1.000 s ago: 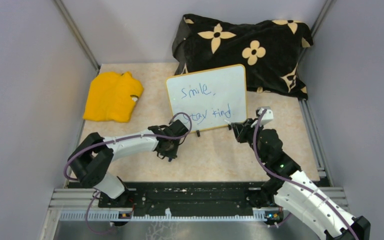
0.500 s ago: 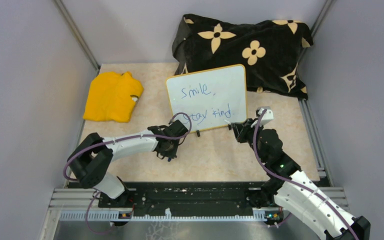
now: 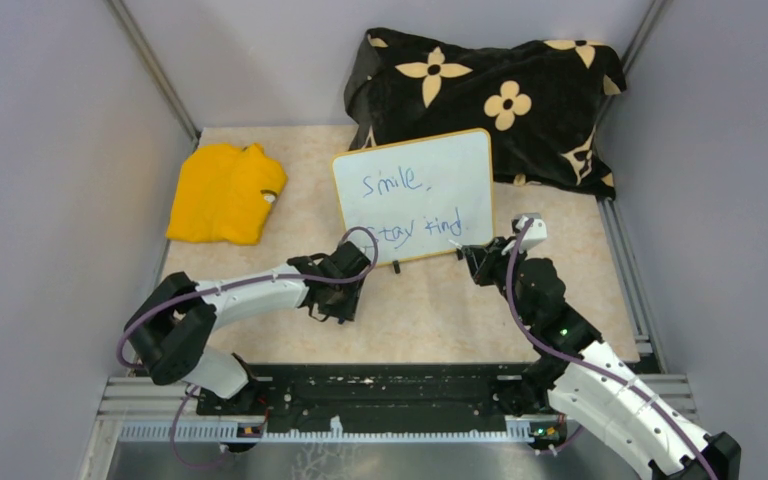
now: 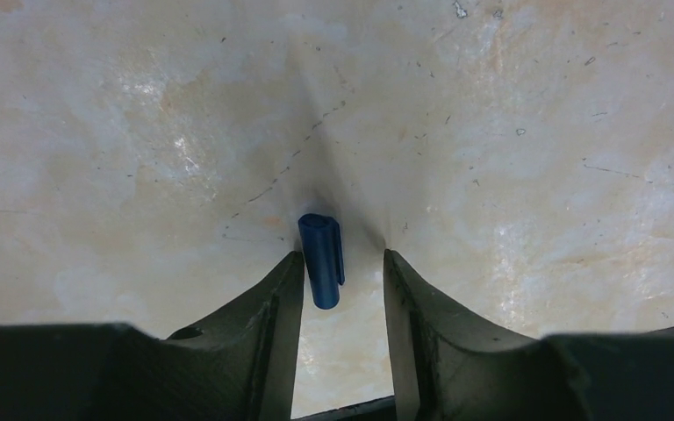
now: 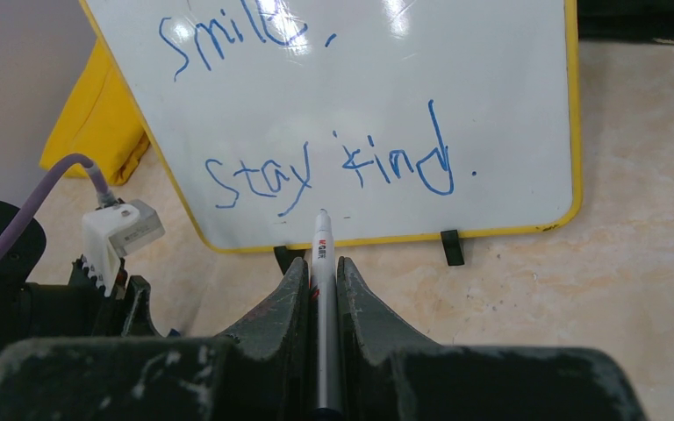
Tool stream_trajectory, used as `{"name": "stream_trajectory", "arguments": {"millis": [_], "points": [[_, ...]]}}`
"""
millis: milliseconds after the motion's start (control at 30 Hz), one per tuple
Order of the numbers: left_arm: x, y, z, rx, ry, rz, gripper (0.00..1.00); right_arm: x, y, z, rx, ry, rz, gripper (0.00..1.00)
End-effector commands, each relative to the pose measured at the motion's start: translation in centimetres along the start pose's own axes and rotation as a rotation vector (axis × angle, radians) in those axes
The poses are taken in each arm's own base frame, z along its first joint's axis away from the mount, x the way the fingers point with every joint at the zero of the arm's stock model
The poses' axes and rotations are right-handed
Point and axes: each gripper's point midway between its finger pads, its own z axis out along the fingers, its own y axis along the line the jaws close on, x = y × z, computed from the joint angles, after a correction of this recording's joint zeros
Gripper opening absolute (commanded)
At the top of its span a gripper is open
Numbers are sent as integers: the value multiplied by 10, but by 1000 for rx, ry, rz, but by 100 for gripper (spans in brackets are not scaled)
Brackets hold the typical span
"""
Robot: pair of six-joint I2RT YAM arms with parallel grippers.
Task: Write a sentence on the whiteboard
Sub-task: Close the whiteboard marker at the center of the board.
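1. The right hand (image 5: 320,267) is clamped on a white marker (image 5: 321,241), tip pointing at the whiteboard (image 5: 509,79)'s lower rim.
2. The sentence (image 5: 386,165), 2 lines ending in a full stop, looks complete; probably only capping remains.
3. Off the whiteboard's lower left corner, the left hand (image 4: 342,260) hangs low, fingers parted around a blue cap (image 4: 320,263) on the worktop (image 4: 535,132).
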Motion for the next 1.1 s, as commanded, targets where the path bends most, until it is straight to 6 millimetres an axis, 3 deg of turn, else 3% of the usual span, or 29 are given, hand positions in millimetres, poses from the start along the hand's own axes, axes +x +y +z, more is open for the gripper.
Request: {"name": "stream_trajectory", "arguments": {"millis": [0,333,600,833,967,1067], "points": [[28,-3,7,53,97,-15,41,-13,7,-2,-32,-52,6,0],[31,-2,10,52,105,-16,21,-16,9,-3,-38,-61,9,0],[27,1,9,37,76,-32,0,-16,8,-3,-36,-60,9,0],[-2,2,-10,47,-59,-86,0,-16,9,-3,-37,-57,7,0],[-27,-4,-34,113,-186,-122,0,-17,9,-3,-35,-59,7,0],[-53,-9,-63,180,-325,-139,0,-20,9,-3,-31,-61,5,0]]}}
